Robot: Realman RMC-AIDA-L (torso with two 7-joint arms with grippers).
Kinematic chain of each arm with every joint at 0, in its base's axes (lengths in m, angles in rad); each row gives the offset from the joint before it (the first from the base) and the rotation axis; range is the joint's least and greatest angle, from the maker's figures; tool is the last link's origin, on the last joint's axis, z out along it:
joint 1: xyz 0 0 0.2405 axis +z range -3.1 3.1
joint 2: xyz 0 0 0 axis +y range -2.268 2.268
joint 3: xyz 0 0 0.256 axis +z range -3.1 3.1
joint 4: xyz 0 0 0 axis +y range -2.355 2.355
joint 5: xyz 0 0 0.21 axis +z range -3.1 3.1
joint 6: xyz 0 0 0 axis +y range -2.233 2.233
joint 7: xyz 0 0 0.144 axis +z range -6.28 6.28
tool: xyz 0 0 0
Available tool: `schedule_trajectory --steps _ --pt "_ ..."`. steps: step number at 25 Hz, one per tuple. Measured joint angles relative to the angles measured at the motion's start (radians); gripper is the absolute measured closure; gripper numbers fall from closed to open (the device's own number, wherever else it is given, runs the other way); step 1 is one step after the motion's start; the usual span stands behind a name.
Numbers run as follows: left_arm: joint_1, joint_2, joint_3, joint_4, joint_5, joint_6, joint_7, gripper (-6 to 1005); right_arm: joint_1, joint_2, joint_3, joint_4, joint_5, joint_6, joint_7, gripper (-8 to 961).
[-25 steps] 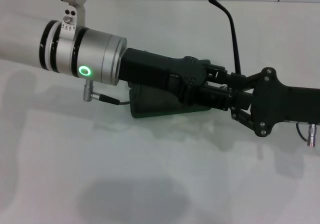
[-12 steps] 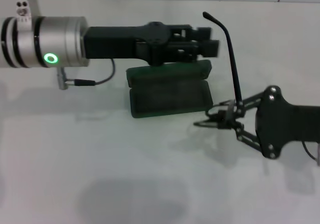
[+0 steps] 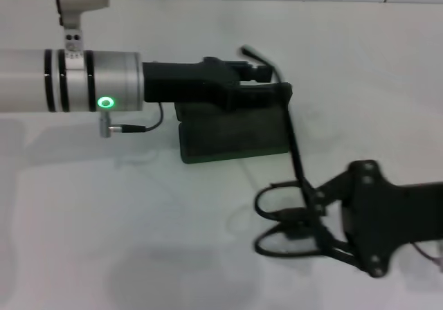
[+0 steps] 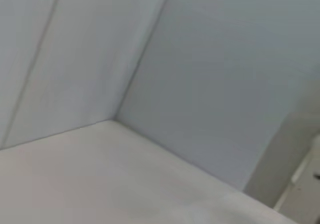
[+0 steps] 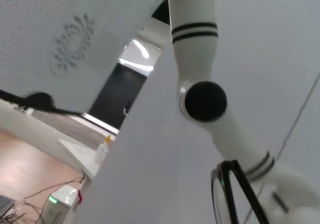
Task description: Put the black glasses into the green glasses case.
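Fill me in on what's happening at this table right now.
The right pincer holds the black glasses by the frame, well above the table and in front of the green glasses case, with one temple arm sticking up toward the case. The case lies open on the white table. The left pincer reaches across over the far edge of the case, at its lid. The glasses are not yet in the case.
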Motion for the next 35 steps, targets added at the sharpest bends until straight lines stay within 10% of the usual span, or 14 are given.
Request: schedule_trajectory --steps 7,35 --pt "-0.014 -0.004 0.001 -0.002 -0.057 0.127 0.059 376 0.085 0.000 -0.166 0.161 0.189 0.202 0.005 849" --pt "-0.003 -0.005 -0.029 -0.025 -0.067 0.157 0.101 377 0.032 -0.002 -0.169 0.168 0.246 0.305 0.000 804"
